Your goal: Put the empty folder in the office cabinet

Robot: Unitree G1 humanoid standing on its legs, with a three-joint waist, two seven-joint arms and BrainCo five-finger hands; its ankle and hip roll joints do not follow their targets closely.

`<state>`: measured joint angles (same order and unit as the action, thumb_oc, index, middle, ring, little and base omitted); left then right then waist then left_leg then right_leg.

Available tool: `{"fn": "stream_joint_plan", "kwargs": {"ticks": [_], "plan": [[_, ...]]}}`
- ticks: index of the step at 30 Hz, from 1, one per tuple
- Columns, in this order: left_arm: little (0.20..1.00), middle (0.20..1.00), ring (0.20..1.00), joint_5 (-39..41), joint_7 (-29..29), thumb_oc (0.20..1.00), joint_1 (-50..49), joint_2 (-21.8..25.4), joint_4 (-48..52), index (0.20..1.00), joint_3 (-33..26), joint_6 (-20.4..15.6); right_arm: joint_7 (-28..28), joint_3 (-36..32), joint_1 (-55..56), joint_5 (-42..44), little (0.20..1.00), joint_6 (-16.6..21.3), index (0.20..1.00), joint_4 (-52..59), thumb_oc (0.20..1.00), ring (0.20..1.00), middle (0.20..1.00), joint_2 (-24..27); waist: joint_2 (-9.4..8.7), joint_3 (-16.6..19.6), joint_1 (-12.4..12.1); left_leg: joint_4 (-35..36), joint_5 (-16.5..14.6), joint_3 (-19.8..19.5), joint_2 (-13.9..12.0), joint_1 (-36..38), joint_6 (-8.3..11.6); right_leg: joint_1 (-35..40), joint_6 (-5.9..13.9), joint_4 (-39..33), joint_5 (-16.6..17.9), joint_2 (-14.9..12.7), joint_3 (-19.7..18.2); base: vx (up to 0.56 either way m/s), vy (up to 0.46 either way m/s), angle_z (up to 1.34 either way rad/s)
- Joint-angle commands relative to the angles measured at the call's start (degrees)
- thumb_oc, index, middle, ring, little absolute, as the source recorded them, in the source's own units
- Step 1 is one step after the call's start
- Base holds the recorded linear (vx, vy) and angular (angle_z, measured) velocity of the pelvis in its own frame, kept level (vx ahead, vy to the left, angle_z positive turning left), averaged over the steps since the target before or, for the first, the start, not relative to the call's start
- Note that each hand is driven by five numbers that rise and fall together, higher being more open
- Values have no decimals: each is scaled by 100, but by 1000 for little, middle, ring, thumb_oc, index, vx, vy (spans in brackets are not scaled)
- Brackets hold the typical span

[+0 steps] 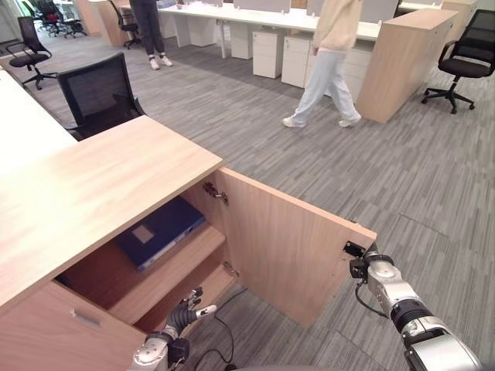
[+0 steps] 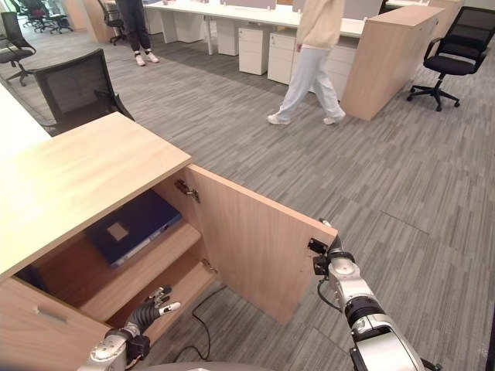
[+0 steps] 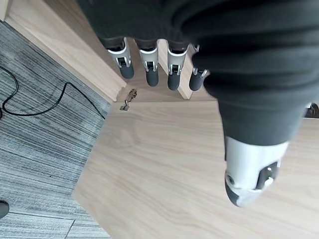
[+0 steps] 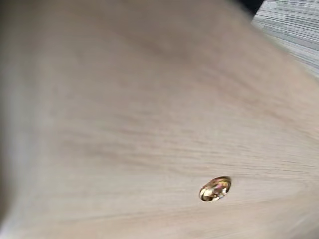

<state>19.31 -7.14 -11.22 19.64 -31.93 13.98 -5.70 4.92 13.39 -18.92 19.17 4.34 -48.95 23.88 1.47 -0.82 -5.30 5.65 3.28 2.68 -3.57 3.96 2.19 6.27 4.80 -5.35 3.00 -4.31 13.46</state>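
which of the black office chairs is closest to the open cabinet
The black mesh chair right behind the cabinet, its backrest rising just past the cabinet top. The other chairs, far left and far right, stand across the carpet.

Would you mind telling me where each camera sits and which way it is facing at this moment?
Left eye view: on the head, looking down at the open cabinet, blue folder on its shelf; both arms show.
Right eye view: the same scene, shifted slightly.
Left wrist view: along the left hand, open, toward the door.
Right wrist view: pressed close to the door's wood.
Shared: the door, and the right hand at its edge.
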Motion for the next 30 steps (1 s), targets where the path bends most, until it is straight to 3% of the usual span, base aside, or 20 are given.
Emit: {"fn": "stream_joint_plan", "kwargs": {"ticks": [1,7,13,20,25,27,30], "plan": [[1000,1000,1000,-136,59,1000,359,244,-18,1000,158,-194,-237,381,-271,-46,1000,185,1000,327,1000,1000,1000,-535,-330,-19,-300,-65,-337,-68,98,75,73,-59,377,35,-10,-381,208,11,-7,5],[1000,1000,1000,-221,132,1000,406,200,-79,1000,45,-195,-432,443,221,-30,1000,190,1000,1031,1000,1000,1000,-549,-333,-44,-264,-65,-327,-156,108,47,82,-36,374,35,-41,-398,268,12,-3,5],[1000,1000,1000,-412,158,1000,490,162,-180,1000,-146,-217,-882,455,1354,-370,1000,169,1000,2157,1000,1000,1000,-218,-390,-72,-192,-65,-299,-409,123,-35,104,-24,340,35,-95,-414,355,24,-24,23],[1000,1000,1000,-469,194,1000,541,153,-415,1000,-266,-198,-1120,471,1856,-428,1000,171,1000,2369,1000,1000,1000,-254,-435,-101,-204,-65,-237,-688,86,-119,168,47,272,35,-178,-373,582,11,-58,31],[1000,1000,1000,-323,318,1000,590,110,-506,1000,-345,-213,-1158,652,1871,-218,1000,209,1000,2420,1000,1000,1000,-462,-423,-169,-314,-65,-121,-934,3,-215,271,109,199,35,-265,-312,843,-29,-78,40],[1000,1000,1000,-159,389,1000,646,52,-604,1000,-375,-220,-1112,796,1726,-196,1000,253,1000,2345,1000,1000,1000,-543,-399,-307,-481,-142,48,-1130,-7,-460,378,91,167,35,-285,-296,1041,-133,-65,40],[1000,1000,1000,-7,483,1000,728,22,-643,1000,-399,-249,-1035,922,1524,-141,1000,291,1000,2298,1000,1000,1000,-577,-425,-516,-610,-635,94,-1212,1,-899,493,39,147,35,-279,-343,1193,-151,-50,50]]}}
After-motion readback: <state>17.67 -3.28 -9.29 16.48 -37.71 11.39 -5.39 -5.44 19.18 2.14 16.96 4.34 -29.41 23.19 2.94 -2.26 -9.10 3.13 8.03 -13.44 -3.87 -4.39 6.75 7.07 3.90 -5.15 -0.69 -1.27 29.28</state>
